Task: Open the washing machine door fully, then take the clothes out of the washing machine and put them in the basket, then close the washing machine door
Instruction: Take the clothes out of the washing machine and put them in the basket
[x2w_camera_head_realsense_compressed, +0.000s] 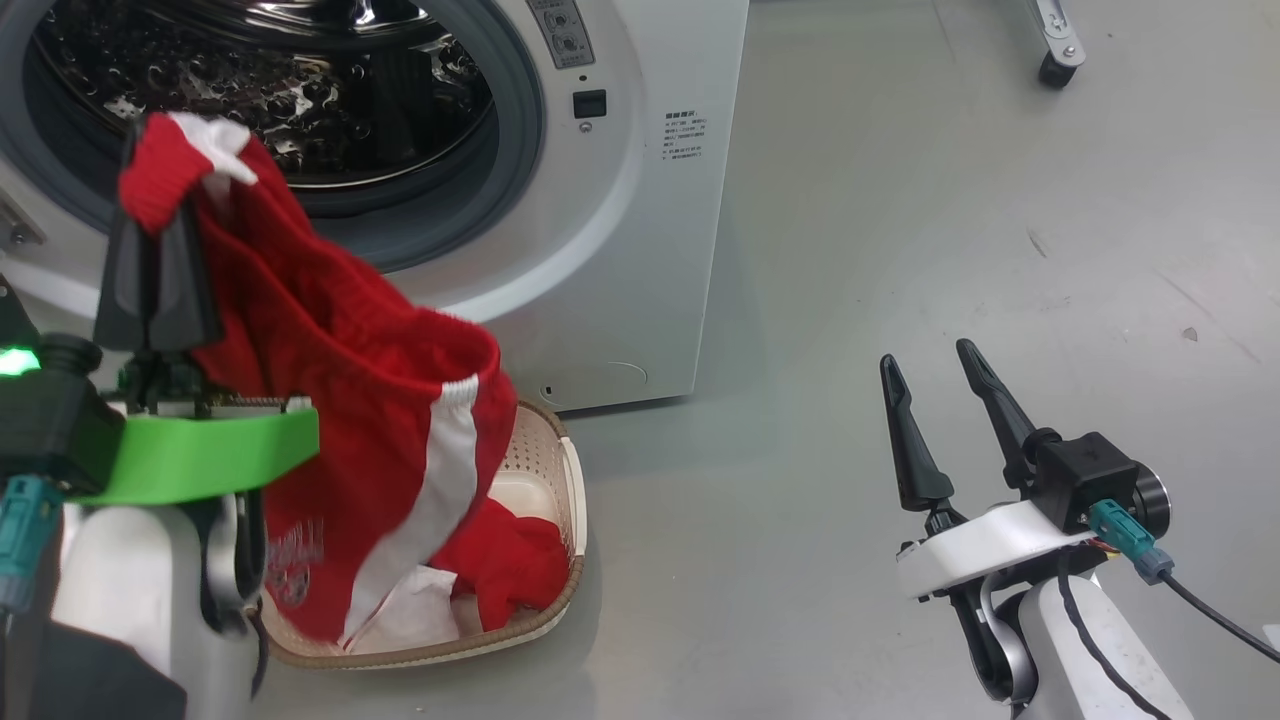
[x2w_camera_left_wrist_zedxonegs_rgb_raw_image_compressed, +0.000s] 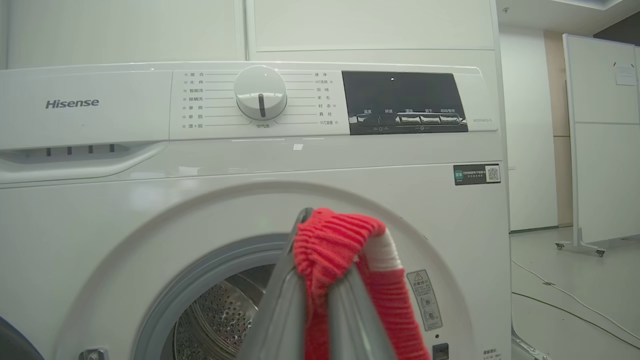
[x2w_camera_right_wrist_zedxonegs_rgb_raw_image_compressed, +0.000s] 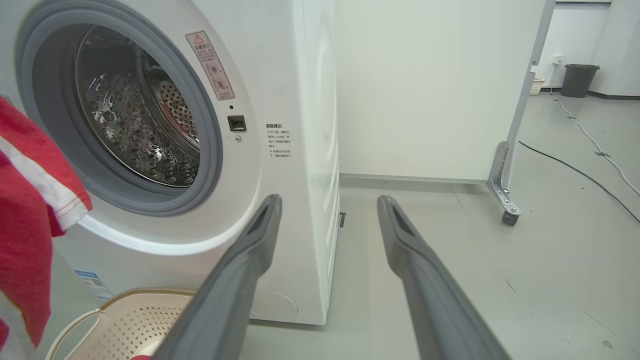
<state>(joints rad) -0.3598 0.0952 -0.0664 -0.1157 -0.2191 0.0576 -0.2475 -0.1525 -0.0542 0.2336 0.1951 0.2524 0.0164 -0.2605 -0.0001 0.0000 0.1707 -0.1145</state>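
The washing machine stands at the upper left with its drum mouth uncovered; its door is out of view. My left gripper is raised in front of the drum and shut on the top edge of the red, white-striped clothes. The fabric hangs down into the cream basket on the floor below the machine. In the left wrist view the fingers pinch the red fabric. My right gripper is open over bare floor to the right, holding nothing.
Right of the machine stands a white partition on a caster foot. Cables run across the grey floor and a dark bin sits far back. Open floor lies between basket and right gripper.
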